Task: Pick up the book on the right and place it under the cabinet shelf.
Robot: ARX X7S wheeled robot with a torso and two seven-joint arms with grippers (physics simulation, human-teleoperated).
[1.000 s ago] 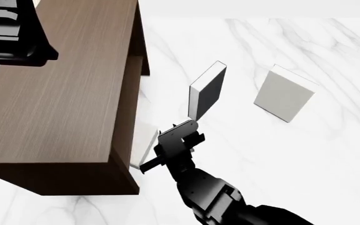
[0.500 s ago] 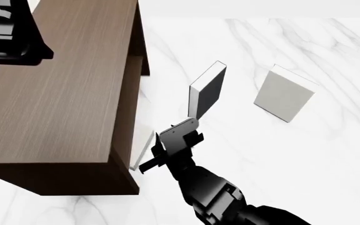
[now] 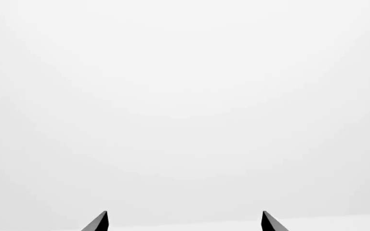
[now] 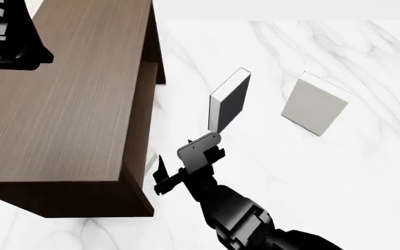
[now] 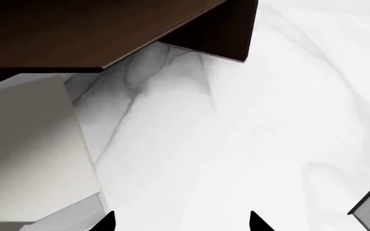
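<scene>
No legible text, label, brand, number or sign appears in any view. The pale book on the marble surface has a plain, unmarked cover. The black-covered book shows no title on its cover or page edge. The wood-grain cabinet carries no marking. The book beneath the cabinet is blank in the right wrist view. The left wrist view shows only a featureless pale field.
</scene>
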